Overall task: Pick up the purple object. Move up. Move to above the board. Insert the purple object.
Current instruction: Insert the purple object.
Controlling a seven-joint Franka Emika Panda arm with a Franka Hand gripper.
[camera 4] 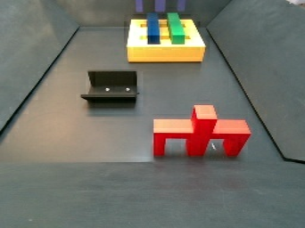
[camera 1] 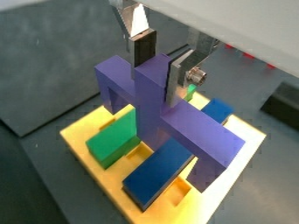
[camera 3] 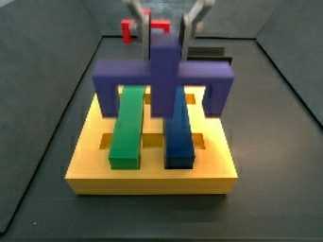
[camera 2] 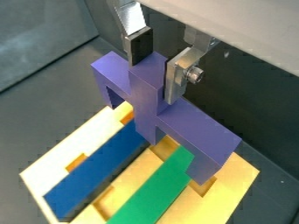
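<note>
step: insert | my gripper [camera 1: 163, 63] clamped on stem of purple blocky crossbar object [camera 1: 163, 114] | object over middle of flat yellow slotted board [camera 1: 82, 140], straddling green bar [camera 3: 127, 128] and blue bar [camera 3: 179, 128] | advice: keep level, legs over slots, lower slowly

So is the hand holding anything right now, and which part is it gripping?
Yes: the hand grips the purple piece by the top of its upright stem, one finger on each side, above the yellow board.

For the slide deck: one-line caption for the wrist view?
Gripper holds the purple object by its stem above the board.
</note>
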